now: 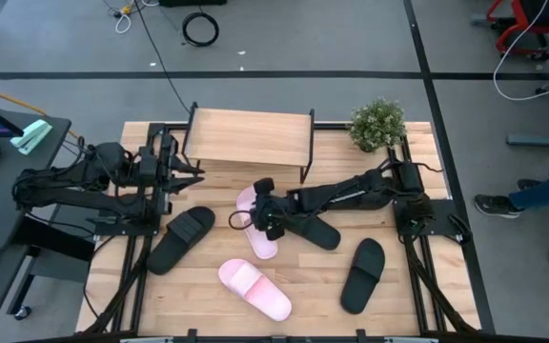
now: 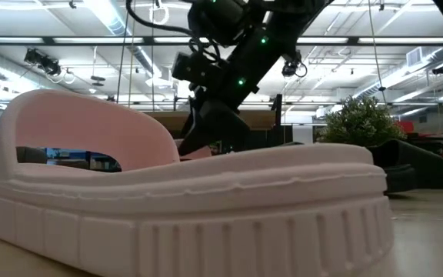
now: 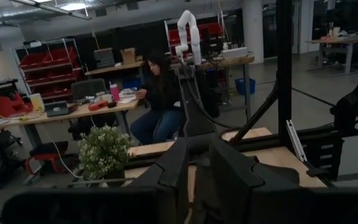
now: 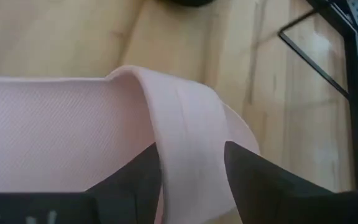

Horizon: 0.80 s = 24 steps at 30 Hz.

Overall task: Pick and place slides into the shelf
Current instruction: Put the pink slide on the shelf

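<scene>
My right gripper (image 1: 267, 217) reaches over the table's middle and is closing on a pale pink slide (image 1: 258, 233) in front of the shelf (image 1: 248, 136). A second pink slide (image 1: 254, 288) lies sole down nearer the front edge and fills the low view (image 2: 183, 200). One black slide (image 1: 181, 238) lies at the left and one (image 1: 363, 273) at the right. A third (image 1: 318, 232) is partly hidden under my right arm. My left gripper (image 1: 191, 170) waits at the shelf's left end, empty, with a narrow gap between its fingers (image 3: 178, 165). My right gripper has its fingers still open around the pink slide's wide strap (image 4: 188, 149), at the strap's edge. One finger (image 4: 138, 180) is on the strap's inner side over the footbed, the other (image 4: 253, 183) on its outer side. The fingers slant down from the table's right. Whether the sole has left the table, I cannot tell.
A small potted plant (image 1: 377, 124) stands at the back right beside the shelf. The arms' black frames (image 1: 417, 238) run along both sides of the table. A person (image 3: 157, 102) sits at a desk in the room beyond.
</scene>
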{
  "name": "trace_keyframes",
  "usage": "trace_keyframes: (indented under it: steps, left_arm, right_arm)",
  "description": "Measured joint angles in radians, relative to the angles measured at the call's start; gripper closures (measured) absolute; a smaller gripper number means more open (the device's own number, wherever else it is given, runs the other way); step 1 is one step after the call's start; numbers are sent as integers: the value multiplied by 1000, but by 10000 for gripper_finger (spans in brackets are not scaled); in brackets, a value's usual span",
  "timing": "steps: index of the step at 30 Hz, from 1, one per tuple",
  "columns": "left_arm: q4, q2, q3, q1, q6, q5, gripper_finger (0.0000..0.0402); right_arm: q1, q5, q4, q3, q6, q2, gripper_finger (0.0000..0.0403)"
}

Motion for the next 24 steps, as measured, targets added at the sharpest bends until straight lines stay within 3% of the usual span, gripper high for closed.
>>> trace_keyframes:
  steps: [6, 13, 24]
  left_arm:
    - [-45, 0, 0, 0, -1, 0, 326]
    - [-47, 0, 0, 0, -10, 0, 334]
    - [-48, 0, 0, 0, -131, 0, 329]
  right_arm:
    - [-55, -72, 14, 0, 24, 15, 261]
    - [-80, -99, 24, 3, 73, 46, 386]
    - [55, -108, 11, -2, 275, -137, 389]
